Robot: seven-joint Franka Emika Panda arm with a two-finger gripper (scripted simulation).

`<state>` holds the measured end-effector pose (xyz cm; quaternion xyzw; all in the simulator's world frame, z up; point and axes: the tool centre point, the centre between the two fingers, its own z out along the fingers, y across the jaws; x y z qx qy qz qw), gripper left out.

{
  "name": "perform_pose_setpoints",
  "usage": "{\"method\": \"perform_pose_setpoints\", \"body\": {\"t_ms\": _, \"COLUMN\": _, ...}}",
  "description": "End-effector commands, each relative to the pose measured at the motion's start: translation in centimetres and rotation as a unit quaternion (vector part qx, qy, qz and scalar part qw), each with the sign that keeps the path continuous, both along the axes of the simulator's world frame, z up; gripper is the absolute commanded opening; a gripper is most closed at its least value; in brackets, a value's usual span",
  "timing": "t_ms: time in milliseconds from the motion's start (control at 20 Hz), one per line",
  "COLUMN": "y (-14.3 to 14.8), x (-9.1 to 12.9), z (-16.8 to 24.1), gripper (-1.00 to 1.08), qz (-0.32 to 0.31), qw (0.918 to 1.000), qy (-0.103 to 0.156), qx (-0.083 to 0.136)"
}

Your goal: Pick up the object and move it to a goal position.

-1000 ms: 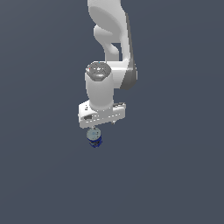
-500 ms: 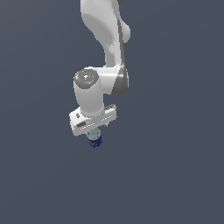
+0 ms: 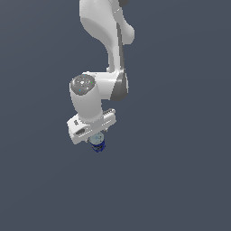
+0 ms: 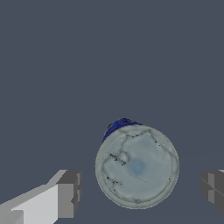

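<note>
My arm has swung toward seven o'clock since a second ago. The gripper [image 4: 139,189] now hangs over the can [image 4: 137,165], fingers [image 4: 69,194] spread apart on either side, neither touching it.

White arm [image 3: 106,49] bent downward, jaws spread wide, fingertips [image 4: 70,194] well apart.

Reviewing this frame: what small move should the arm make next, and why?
Probably lower the open gripper around the can. In the wrist view the can sits between the two fingers, with a gap on each side, so the jaws are open and nothing is held. The exterior view shows the hand right over the can.
</note>
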<state>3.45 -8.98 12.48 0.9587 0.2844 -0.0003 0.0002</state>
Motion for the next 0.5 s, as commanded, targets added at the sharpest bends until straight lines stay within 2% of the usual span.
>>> {"method": "perform_pose_setpoints", "body": {"t_ms": 0, "y": -0.1, "x": 0.1, "z": -0.1, "gripper": 1.00, "qz": 0.004, "qw": 1.0000, "qy": 0.000, "qx": 0.000}}
{"method": "perform_pose_setpoints", "body": {"t_ms": 450, "y": -0.1, "x": 0.0, "z": -2.0, "gripper": 1.00, "qz": 0.003, "qw": 1.0000, "qy": 0.000, "qx": 0.000}}
